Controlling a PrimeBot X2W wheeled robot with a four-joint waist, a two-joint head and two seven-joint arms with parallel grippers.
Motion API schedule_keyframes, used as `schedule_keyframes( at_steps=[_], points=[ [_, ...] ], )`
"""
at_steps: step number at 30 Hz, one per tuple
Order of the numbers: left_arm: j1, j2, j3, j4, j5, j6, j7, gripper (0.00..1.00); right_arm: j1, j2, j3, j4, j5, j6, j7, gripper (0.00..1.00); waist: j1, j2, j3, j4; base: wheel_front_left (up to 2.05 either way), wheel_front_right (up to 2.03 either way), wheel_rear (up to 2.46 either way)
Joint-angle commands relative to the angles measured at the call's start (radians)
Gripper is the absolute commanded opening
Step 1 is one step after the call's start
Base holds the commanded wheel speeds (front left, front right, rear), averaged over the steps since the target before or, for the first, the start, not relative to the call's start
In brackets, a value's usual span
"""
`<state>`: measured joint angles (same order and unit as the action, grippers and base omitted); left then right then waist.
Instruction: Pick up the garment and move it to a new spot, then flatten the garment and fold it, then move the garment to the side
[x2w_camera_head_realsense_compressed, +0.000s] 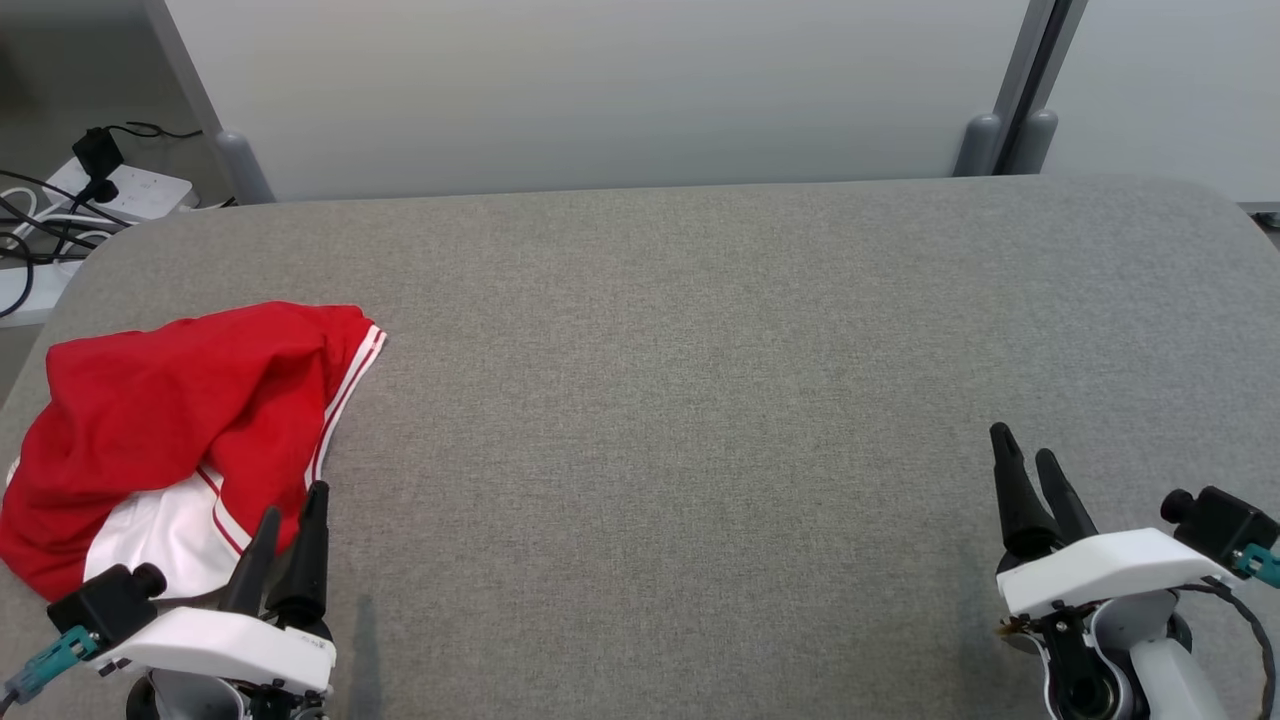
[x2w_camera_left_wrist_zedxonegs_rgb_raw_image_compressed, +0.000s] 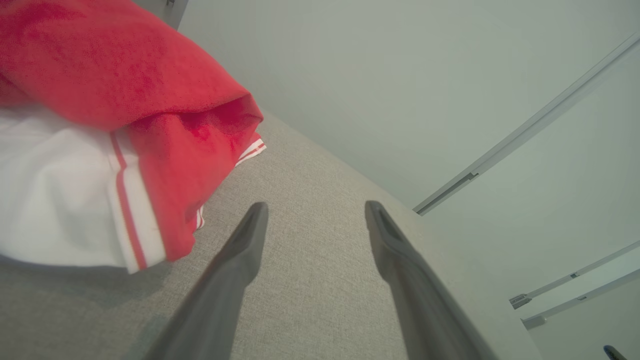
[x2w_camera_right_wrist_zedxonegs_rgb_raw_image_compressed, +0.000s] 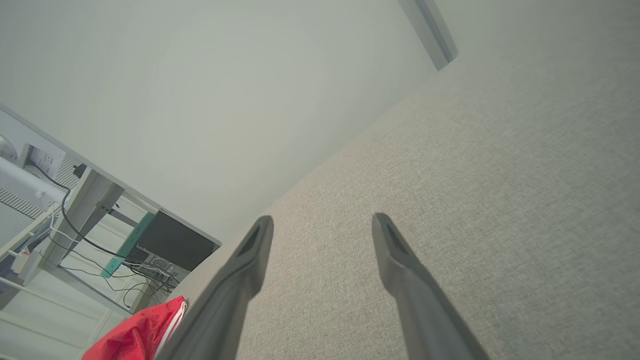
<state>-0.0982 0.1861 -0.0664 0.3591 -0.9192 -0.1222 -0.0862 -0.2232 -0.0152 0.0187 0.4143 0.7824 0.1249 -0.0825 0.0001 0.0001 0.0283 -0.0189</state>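
Left gripper (x2w_camera_head_realsense_compressed: 294, 503) and right gripper (x2w_camera_head_realsense_compressed: 1022, 443) gaping empty, you're needing a deep pinch on the garment (x2w_camera_head_realsense_compressed: 180, 400) bunched just left of the left fingertips (x2w_camera_left_wrist_zedxonegs_rgb_raw_image_compressed: 256, 214).

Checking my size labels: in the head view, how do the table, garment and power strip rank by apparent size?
1. table
2. garment
3. power strip, which is farther from the camera, so its true size is unsure.

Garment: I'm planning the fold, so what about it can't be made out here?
Head view: garment is bunched, its lower layers hidden; near edge behind left tool.
Left wrist view: cut off by top and left edges.
Right wrist view: cut by bottom edge, partly behind right tool.
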Motion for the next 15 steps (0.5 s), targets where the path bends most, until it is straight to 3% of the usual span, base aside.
schedule_keyframes(
  at_steps=[1,15],
  points=[
    [-0.069,0.034,0.014,-0.03,0.022,-0.005,-0.012,1.0,-0.063,-0.014,0.022,-0.019,-0.029,0.004,-0.016,1.0,-0.0001,-0.0001,0.0,-0.001,0.0,0.0,0.0],
    [-0.091,0.061,-0.046,-0.029,0.201,-0.006,-0.053,1.0,-0.11,-0.019,0.055,0.009,-0.201,0.004,-0.057,1.0,-0.0001,-0.0001,-0.003,-0.01,0.0,0.0,0.0]
  ],
)
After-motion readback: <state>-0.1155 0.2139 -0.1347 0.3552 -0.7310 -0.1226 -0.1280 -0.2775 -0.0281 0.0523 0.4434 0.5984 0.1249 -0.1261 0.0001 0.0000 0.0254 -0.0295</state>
